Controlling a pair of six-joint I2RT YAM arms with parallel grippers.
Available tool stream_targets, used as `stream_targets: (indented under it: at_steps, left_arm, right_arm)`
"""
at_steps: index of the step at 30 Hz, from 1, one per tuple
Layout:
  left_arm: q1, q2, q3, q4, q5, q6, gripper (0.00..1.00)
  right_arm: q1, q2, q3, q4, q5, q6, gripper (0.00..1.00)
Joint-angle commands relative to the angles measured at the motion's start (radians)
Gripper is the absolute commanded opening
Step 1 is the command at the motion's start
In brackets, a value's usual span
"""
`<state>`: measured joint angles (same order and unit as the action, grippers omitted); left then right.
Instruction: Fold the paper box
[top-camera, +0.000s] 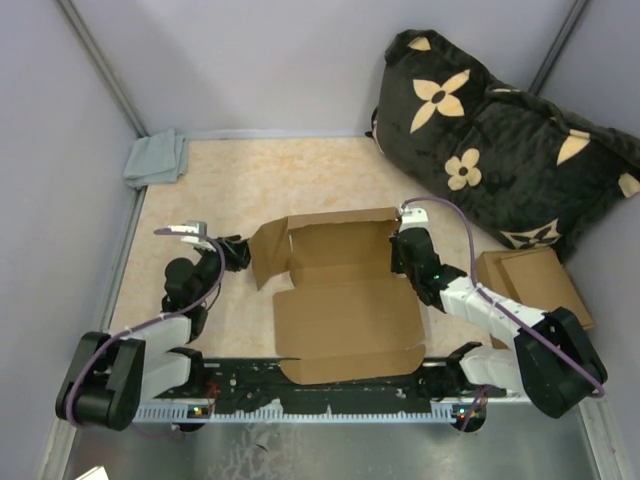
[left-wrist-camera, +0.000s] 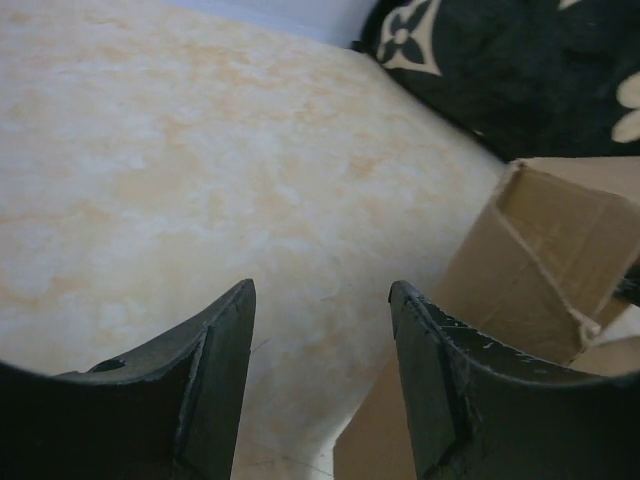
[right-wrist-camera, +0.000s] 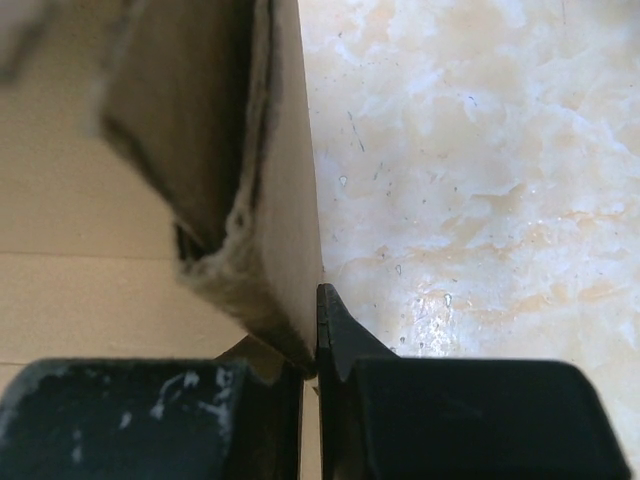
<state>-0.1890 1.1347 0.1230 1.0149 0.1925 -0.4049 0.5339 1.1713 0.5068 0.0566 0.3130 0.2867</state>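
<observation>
The paper box (top-camera: 345, 315) lies in the middle of the table as brown cardboard. Its base and front flap lie flat, and its back wall and side flaps are raised. My right gripper (top-camera: 402, 248) is shut on the box's raised right side wall. In the right wrist view the wall (right-wrist-camera: 285, 200) runs down between the nearly closed jaws of that gripper (right-wrist-camera: 312, 345). My left gripper (top-camera: 240, 256) is open and empty just left of the box's left flap (top-camera: 266, 252). In the left wrist view the gripper (left-wrist-camera: 322, 292) hovers over bare table, with the box (left-wrist-camera: 540, 260) to its right.
A black pillow with tan flowers (top-camera: 500, 140) leans at the back right and also shows in the left wrist view (left-wrist-camera: 500, 70). A pile of brown cardboard pieces (top-camera: 535, 280) lies right of the right arm. A grey cloth (top-camera: 157, 158) sits in the back left corner. Walls enclose the table.
</observation>
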Motion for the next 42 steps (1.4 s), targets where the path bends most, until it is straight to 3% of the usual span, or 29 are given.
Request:
stream_targets:
  at_steps: [1, 8, 13, 25, 29, 35, 42]
  left_arm:
    - [0.002, 0.005, 0.006, 0.09, 0.232, -0.003, 0.63]
    - [-0.001, 0.196, -0.009, 0.402, 0.407, -0.139, 0.59]
    - [-0.006, 0.21, -0.064, 0.512, 0.449, -0.194, 0.58]
    - [-0.117, 0.202, -0.045, 0.412, 0.388, -0.112, 0.59]
    - [-0.173, 0.158, -0.007, 0.268, 0.303, -0.04, 0.58]
    - [-0.325, 0.05, 0.142, -0.202, -0.022, 0.131, 0.59]
    - [-0.393, 0.092, 0.252, -0.395, -0.244, 0.145, 0.55]
  right_arm:
    - [-0.012, -0.019, 0.052, 0.003, -0.054, -0.016, 0.04]
    - [-0.013, -0.015, 0.061, -0.007, -0.07, -0.015, 0.04]
    - [-0.014, -0.011, 0.074, -0.015, -0.068, -0.015, 0.04]
    - [-0.014, -0.006, 0.069, -0.006, -0.085, -0.015, 0.05]
    - [-0.014, -0.009, 0.065, -0.002, -0.093, -0.011, 0.05]
    - [-0.014, -0.031, 0.056, 0.011, -0.112, -0.009, 0.05]
    - [-0.014, -0.047, 0.044, 0.032, -0.137, -0.007, 0.06]
